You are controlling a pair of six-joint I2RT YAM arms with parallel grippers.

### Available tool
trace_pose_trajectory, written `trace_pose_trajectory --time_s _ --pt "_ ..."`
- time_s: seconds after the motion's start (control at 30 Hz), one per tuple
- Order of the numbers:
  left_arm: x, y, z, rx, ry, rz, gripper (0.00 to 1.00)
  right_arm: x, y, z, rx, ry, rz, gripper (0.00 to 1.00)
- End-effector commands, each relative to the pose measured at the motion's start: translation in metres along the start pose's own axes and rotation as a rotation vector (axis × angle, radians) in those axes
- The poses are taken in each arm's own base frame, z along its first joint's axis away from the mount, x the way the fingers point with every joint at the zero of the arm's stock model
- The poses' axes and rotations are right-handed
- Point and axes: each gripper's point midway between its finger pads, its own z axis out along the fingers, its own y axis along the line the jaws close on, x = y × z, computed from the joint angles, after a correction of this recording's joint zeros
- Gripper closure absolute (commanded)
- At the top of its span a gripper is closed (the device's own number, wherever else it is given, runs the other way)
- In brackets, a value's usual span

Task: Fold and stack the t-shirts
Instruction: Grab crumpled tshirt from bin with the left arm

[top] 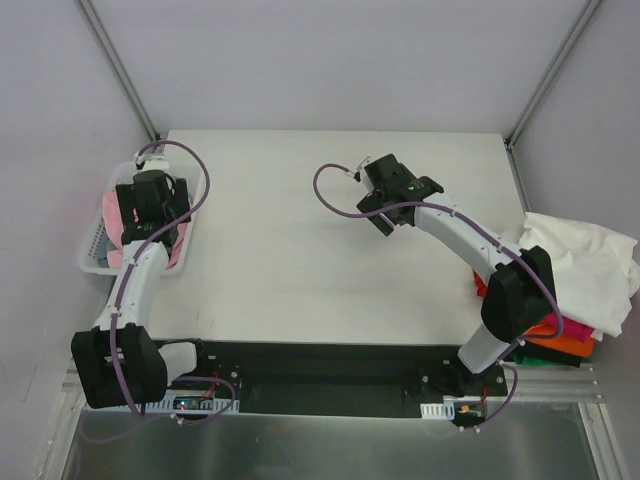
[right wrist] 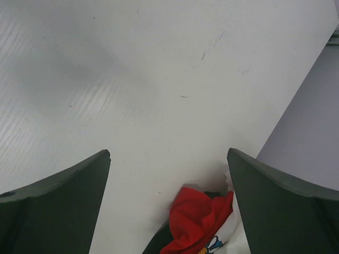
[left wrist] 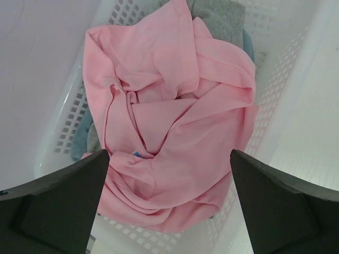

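A crumpled light pink t-shirt (left wrist: 175, 121) fills the white lattice basket (left wrist: 275, 79), with a grey t-shirt (left wrist: 220, 16) under it at the far end. My left gripper (left wrist: 169, 159) hangs open just above the pink cloth and holds nothing. In the top view this left gripper (top: 150, 205) is over the basket (top: 90, 262) at the table's left edge. My right gripper (top: 385, 215) is open and empty above bare table near the middle. Its wrist view shows a red t-shirt (right wrist: 198, 219) and white printed cloth (right wrist: 228, 243) beyond the right gripper (right wrist: 168, 153).
A loose pile sits at the right table edge: a white t-shirt (top: 585, 265) on top, orange (top: 560, 345) and magenta (top: 578, 328) cloth beneath. The white table (top: 300, 250) stretches between basket and pile. Grey walls enclose the back and sides.
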Motion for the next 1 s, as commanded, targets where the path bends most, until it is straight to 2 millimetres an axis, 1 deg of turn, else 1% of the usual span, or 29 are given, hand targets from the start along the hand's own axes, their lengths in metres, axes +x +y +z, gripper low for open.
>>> trace_pose_trajectory --time_s 0.0,0.07,0.1,0.17,0.2,0.27,0.3,0.33,0.37,0.4,0.43,0.47,0.5,0.53,0.57,0.6,0.63,0.67,0.73,0.8,0.87,0.97 --pt "-0.009 0.0 0.001 0.014 -0.035 -0.011 0.01 -0.012 -0.008 -0.011 0.007 -0.032 0.036 0.04" --pt "-0.01 -0.002 0.002 0.033 -0.036 0.004 0.01 -0.012 -0.008 -0.011 0.006 -0.032 0.036 0.04" --pt "-0.009 -0.009 0.003 0.068 -0.038 0.015 0.01 -0.012 -0.007 -0.01 0.003 -0.031 0.034 0.04" --pt "-0.008 -0.014 0.006 0.108 -0.047 0.051 0.01 -0.012 -0.007 -0.011 0.003 -0.031 0.032 0.04" --pt "-0.005 -0.015 0.011 0.108 -0.039 0.065 0.01 -0.01 -0.006 -0.01 -0.001 -0.027 0.031 0.04" --pt "-0.011 -0.011 0.021 0.075 -0.042 0.079 0.02 -0.011 -0.005 -0.012 -0.014 -0.038 0.037 0.04" --pt "-0.004 -0.012 0.033 0.068 -0.009 0.086 0.02 -0.011 -0.004 -0.012 -0.022 -0.042 0.039 0.04" --pt "-0.003 -0.007 0.041 0.053 0.008 0.077 0.02 -0.011 -0.003 -0.014 -0.027 -0.047 0.042 0.04" --pt "-0.01 -0.004 0.047 0.042 0.007 0.06 0.02 -0.012 -0.002 -0.014 -0.035 -0.049 0.043 0.04" --pt "0.0 -0.006 0.06 0.044 0.05 0.066 0.02 -0.012 -0.002 -0.015 -0.039 -0.051 0.042 0.04" --pt "0.001 -0.005 0.066 0.039 0.06 0.065 0.02 -0.011 -0.001 -0.014 -0.044 -0.048 0.042 0.04" --pt "-0.004 -0.004 0.071 0.036 0.056 0.068 0.02 -0.011 -0.001 -0.016 -0.047 -0.052 0.043 0.04" --pt "0.002 -0.007 0.081 0.038 0.081 0.074 0.02 -0.011 0.001 -0.015 -0.051 -0.052 0.042 0.04" --pt "-0.006 -0.004 0.086 0.026 0.072 0.057 0.02 -0.011 0.001 -0.015 -0.051 -0.052 0.042 0.04" --pt "-0.002 -0.006 0.095 0.029 0.092 0.061 0.03 -0.01 0.002 -0.014 -0.058 -0.05 0.038 0.04" --pt "-0.003 -0.005 0.099 0.026 0.096 0.056 0.03 -0.01 0.003 -0.014 -0.063 -0.049 0.038 0.04" --pt "-0.012 -0.002 0.102 0.019 0.081 0.051 0.04 -0.009 0.004 -0.013 -0.066 -0.045 0.033 0.04" --pt "-0.01 -0.001 0.107 0.014 0.093 0.052 0.04 -0.009 0.005 -0.012 -0.068 -0.043 0.032 0.04" --pt "-0.017 0.0 0.111 0.014 0.082 0.047 0.08 -0.008 0.006 -0.011 -0.073 -0.037 0.027 0.04" --pt "-0.018 -0.001 0.115 0.02 0.084 0.042 0.12 -0.008 0.009 -0.009 -0.079 -0.031 0.02 0.04" --pt "-0.022 -0.002 0.116 0.026 0.075 0.028 0.12 -0.007 0.01 -0.007 -0.086 -0.024 0.018 0.04" --pt "-0.026 -0.006 0.112 0.058 0.059 0.013 0.12 -0.005 0.013 -0.004 -0.094 -0.009 0.009 0.04"
